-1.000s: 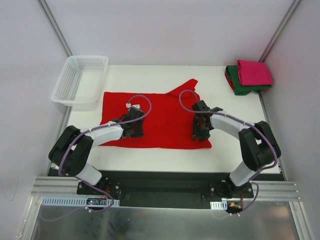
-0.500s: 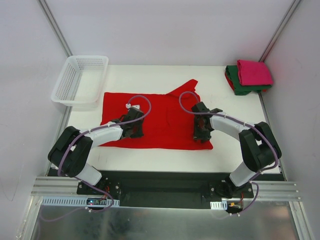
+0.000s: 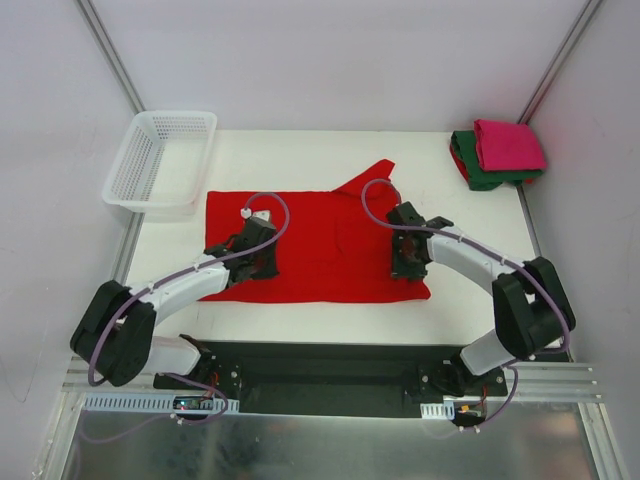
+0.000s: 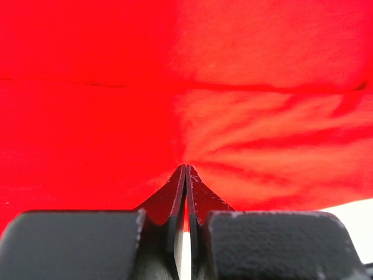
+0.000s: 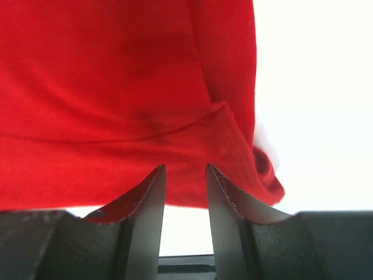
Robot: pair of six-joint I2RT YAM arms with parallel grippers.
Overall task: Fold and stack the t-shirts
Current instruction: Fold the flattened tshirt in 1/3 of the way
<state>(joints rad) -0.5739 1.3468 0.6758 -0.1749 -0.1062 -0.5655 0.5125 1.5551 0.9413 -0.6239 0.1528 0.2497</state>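
Top view: the red t-shirt (image 3: 330,240) lies spread flat on the table (image 3: 300,150). The left gripper (image 3: 262,265) sits on its near-left part and the right gripper (image 3: 407,265) on its near-right edge.

Left wrist: the jaws are shut with no cloth between them.

Right wrist: the jaws stand slightly apart over the hem, and I cannot tell whether they grip it.

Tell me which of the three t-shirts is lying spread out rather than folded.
The red t-shirt, spread flat mid-table. The pink t-shirt and the green t-shirt sit folded in a stack at the far right corner.
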